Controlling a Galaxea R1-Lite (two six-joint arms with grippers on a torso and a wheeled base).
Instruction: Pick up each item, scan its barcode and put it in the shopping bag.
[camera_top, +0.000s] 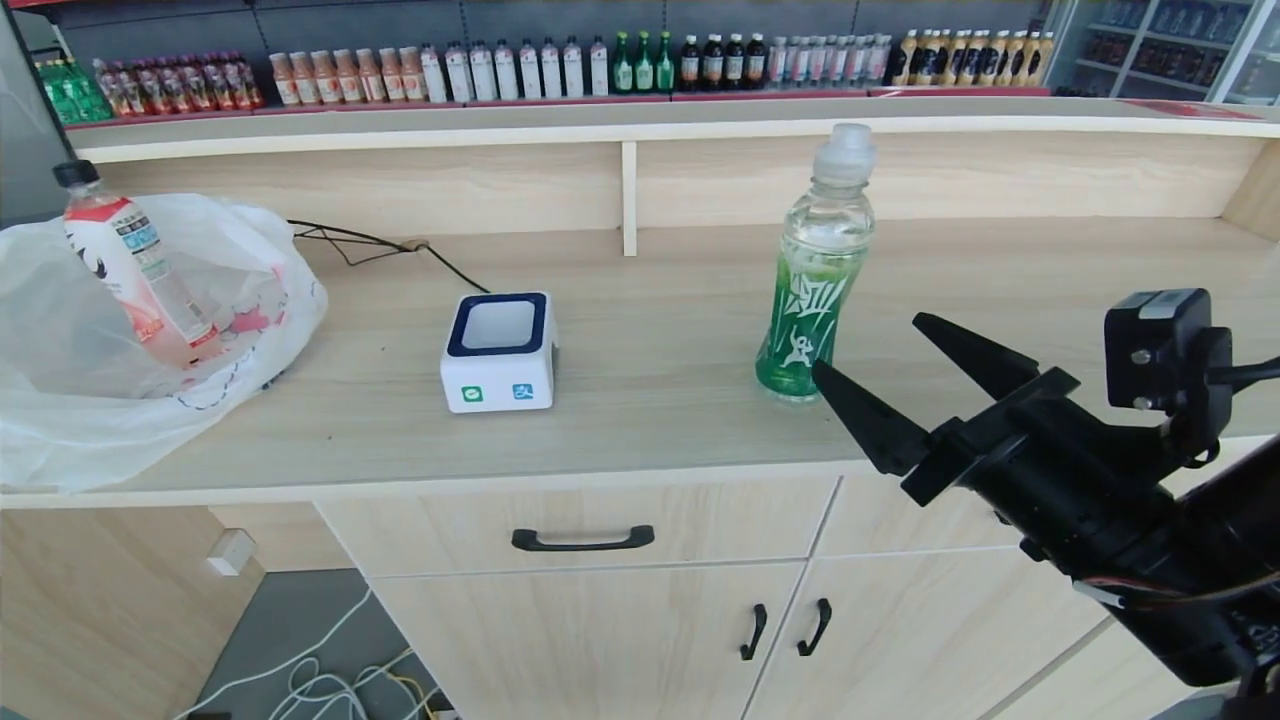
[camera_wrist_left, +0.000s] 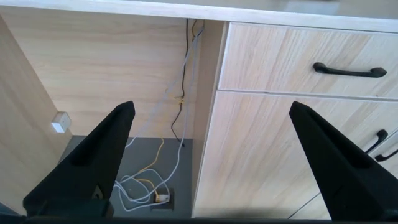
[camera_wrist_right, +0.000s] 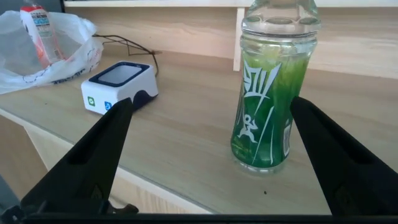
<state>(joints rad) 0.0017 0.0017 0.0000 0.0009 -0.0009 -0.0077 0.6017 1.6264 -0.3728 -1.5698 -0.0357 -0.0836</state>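
Note:
A green drink bottle (camera_top: 815, 290) with a clear cap stands upright on the wooden counter (camera_top: 650, 330); the right wrist view has the same bottle (camera_wrist_right: 268, 93) close ahead. My right gripper (camera_top: 880, 375) is open just right of it and short of it, nothing between its fingers. The white barcode scanner (camera_top: 498, 352) with a blue-framed window sits mid-counter, also scanner (camera_wrist_right: 118, 86). At the far left lies the white plastic shopping bag (camera_top: 60, 400) holding a pink-labelled bottle (camera_top: 130, 265). My left gripper (camera_wrist_left: 211, 162) is open below the counter, facing the cabinet fronts.
A black cable (camera_top: 380, 245) runs along the counter behind the scanner. A raised back ledge (camera_top: 630, 130) borders the counter, with shelves of bottles (camera_top: 560, 65) beyond. Drawers and doors with black handles (camera_top: 582, 540) lie under the counter; loose cables (camera_wrist_left: 149, 186) on the floor.

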